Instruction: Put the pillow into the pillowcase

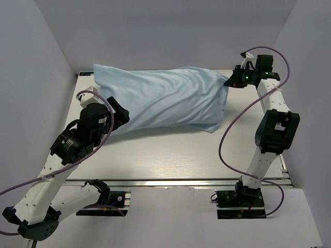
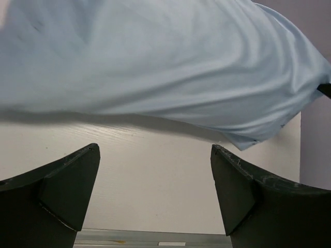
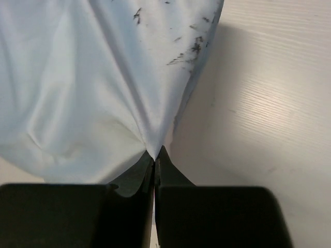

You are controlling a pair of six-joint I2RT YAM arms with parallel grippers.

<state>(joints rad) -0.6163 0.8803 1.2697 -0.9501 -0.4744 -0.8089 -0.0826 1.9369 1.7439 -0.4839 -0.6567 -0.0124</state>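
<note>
The light-blue pillowcase [image 1: 165, 98] lies plump and crumpled across the far half of the table. The pillow is hidden; only blue cloth shows. My right gripper [image 1: 230, 80] is at the pillowcase's far right end. In the right wrist view it [image 3: 155, 152] is shut on a pinched fold of the blue cloth [image 3: 77, 93], which fans out from the tips. My left gripper [image 1: 123, 114] is by the near left part of the pillowcase. In the left wrist view it [image 2: 155, 155] stands open over bare tabletop, with the pillowcase [image 2: 155, 62] just beyond its fingertips [image 2: 88, 155].
The white table [image 1: 170, 155] has a metal rail [image 1: 181, 182] along its near edge. Grey walls [image 1: 31, 77] close in on the left, back and right. Purple cables [image 1: 227, 134] loop from both arms.
</note>
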